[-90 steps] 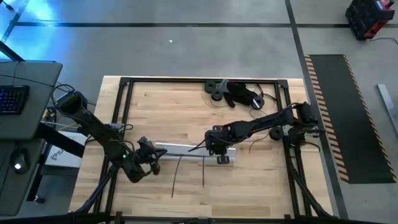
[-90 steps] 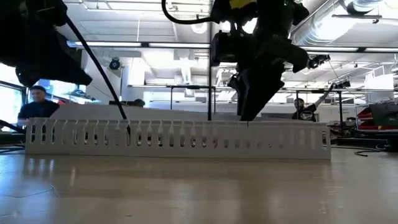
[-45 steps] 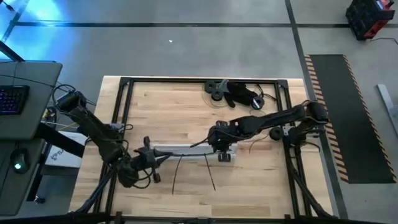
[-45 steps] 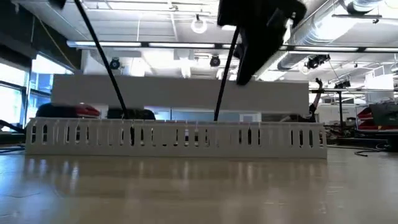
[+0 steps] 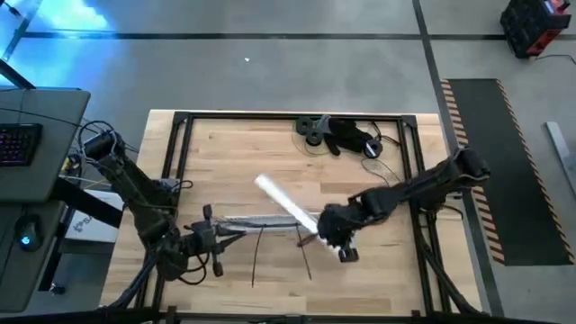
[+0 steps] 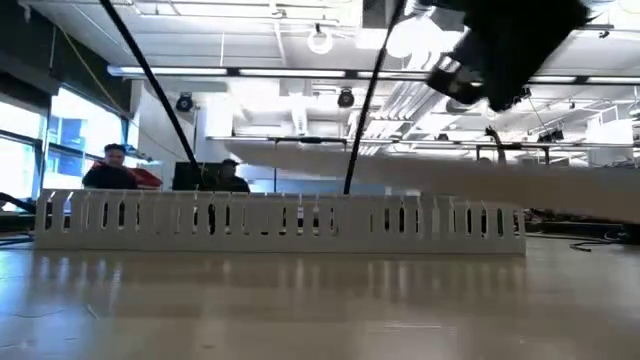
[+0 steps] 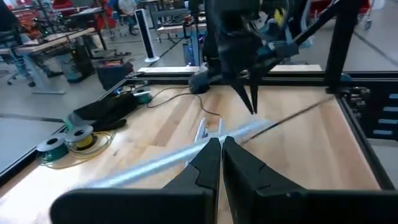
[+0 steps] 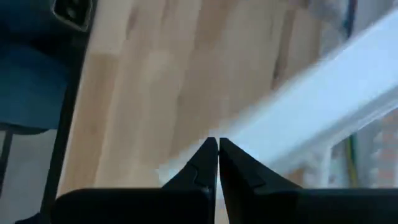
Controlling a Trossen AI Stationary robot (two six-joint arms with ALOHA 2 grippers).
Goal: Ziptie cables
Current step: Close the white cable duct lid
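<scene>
- The cables (image 5: 256,255) are thin dark wires running out of the slotted white duct (image 5: 261,220) toward the table's near edge, ends splayed; in the low view two of them (image 6: 362,105) rise slanting from behind the duct
- The slotted white duct (image 6: 280,218) lies lengthwise on the wooden table (image 5: 234,153), a long channel with a comb of narrow slits along its wall
- A plain white lid strip (image 5: 286,206) hangs tilted above the duct, one end raised over the table's middle, the other at the right gripper (image 5: 326,236)
- The right gripper's fingers (image 8: 205,163) are pinched together on the lid strip (image 8: 323,106), as its wrist view shows
- The left gripper (image 5: 209,236) sits at the duct's left end; its fingers (image 7: 208,163) are drawn together, nothing visibly between them, with the duct (image 7: 155,163) stretching away beyond them
- Light planked wood, smooth, framed by black metal rails (image 5: 288,117)
- A black glove (image 5: 346,137) with a thin cord beside it lies past the duct by the far rail
- Only the low view shows the room's ceiling lights, ducting, and people (image 6: 112,168) seated behind the duct
- The left wrist and high views show wire spools on the table
</scene>
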